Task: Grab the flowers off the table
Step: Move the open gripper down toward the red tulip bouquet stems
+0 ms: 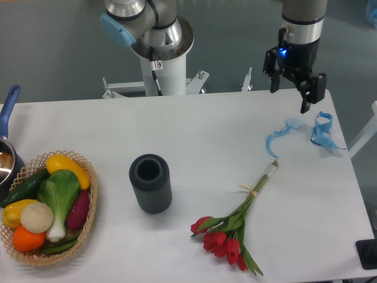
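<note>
One flowers (233,227) bunch near table (194,127) edge

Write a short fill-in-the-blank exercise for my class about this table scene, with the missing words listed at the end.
1. The flowers lying on the table are ____ in colour.
2. The vegetables sit in a woven ____ at the table's left edge.
3. The curly ribbons near the claw are ____ in colour.
4. The dark cup stands ____ the basket and the flowers.

Missing words: red; basket; blue; between
</note>
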Controlling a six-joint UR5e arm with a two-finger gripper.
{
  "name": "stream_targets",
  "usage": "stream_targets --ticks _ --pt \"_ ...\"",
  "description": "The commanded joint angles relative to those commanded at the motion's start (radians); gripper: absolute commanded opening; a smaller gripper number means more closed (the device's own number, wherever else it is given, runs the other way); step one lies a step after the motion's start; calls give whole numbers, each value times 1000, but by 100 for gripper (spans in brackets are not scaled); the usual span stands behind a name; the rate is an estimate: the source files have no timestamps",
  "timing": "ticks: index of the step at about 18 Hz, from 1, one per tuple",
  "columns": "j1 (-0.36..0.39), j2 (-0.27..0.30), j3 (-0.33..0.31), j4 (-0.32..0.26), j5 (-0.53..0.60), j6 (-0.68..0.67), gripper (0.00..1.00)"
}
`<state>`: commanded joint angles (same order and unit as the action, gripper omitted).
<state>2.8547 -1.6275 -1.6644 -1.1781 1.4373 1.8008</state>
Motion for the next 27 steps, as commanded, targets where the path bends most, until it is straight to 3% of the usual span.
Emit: stream_targets --ticks 8,12,16,23,25,27 --pt "-3 8 5 -8 43 -11 100" --pt "-5 0 -20 0 -37 -158 100" --pt "-31 -12 -14 5 -43 -331 100" --pt "-159 -147 -2 9 -64 -406 100" --pt "-178 -195 15 50 -64 -486 100" --pt "-201 -244 12 131 -60 -567 100"
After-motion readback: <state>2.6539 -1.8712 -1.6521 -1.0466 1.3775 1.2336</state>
